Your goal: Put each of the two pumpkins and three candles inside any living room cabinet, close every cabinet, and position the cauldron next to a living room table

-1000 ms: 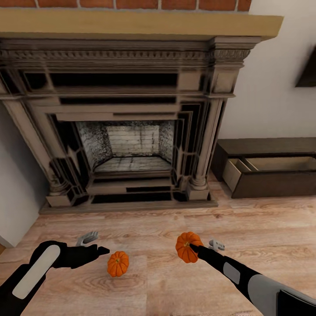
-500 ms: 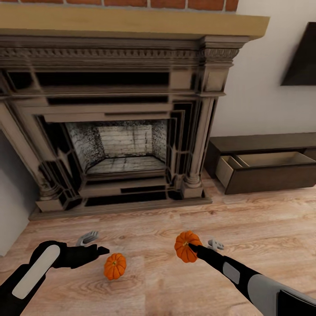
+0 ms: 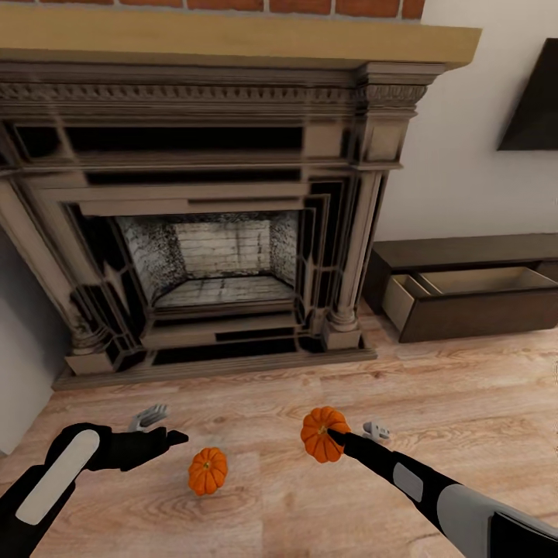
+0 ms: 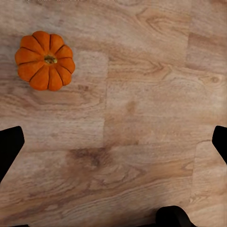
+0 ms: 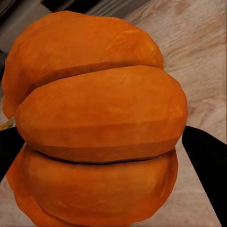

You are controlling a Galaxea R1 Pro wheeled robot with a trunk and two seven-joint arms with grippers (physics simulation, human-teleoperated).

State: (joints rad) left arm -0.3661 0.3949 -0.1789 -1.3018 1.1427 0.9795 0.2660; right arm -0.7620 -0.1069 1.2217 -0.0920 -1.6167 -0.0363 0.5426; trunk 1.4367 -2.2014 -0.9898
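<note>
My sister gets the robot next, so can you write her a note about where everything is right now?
Right gripper: shut on one pumpkin, held above the wooden floor in front of the fireplace.
Left gripper: open, empty, hovering over the floor near the other pumpkin.
The cabinet stands right of the fireplace with one drawer pulled open; what shows of its inside is bare.
Done: one pumpkin picked up.
Left: both pumpkins into the cabinet, three candles too, shut the drawers, cauldron beside a table.
</note>
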